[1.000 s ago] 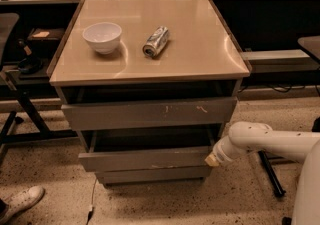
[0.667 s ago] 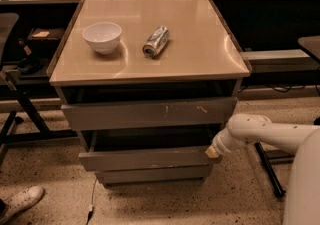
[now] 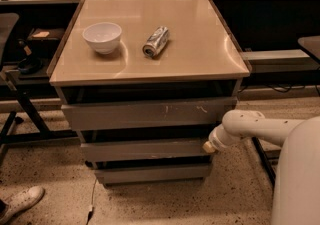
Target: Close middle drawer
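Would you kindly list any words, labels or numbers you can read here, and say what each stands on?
No text can be read anywhere.
can, lying on the cabinet top: print too blurred to read.
bowl: no markings seen.
middle drawer: plain front, no label.
tool, at the right end of the middle drawer's front: no label seen.

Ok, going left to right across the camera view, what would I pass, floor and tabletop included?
shoe on the floor → white bowl → can lying on its side → gripper, at the right end of the middle drawer front. The drawer spans much of the width, so it has no place in the order.
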Controlling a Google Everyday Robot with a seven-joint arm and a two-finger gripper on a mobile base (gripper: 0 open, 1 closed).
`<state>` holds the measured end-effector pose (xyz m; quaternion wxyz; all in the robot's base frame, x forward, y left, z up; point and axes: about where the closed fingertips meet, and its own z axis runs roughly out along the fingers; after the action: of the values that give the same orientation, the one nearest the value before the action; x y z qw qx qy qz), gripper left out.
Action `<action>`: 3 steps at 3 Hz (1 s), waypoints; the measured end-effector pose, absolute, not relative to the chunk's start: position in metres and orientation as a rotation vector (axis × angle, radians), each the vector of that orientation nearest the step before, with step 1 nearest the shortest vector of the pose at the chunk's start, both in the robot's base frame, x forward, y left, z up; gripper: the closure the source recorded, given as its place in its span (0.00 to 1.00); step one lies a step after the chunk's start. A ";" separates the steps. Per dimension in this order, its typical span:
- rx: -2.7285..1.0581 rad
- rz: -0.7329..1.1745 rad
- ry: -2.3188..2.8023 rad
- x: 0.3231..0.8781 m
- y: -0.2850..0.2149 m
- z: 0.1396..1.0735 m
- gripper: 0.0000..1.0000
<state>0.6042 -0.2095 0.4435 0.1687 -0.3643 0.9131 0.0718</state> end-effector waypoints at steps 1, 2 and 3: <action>-0.941 0.214 2.663 0.591 -0.216 0.421 1.00; -0.814 0.178 2.699 0.589 -0.228 0.409 1.00; -0.737 0.145 2.700 0.598 -0.237 0.407 1.00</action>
<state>0.5976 -0.2365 0.4066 0.1686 -0.2593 0.9496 0.0508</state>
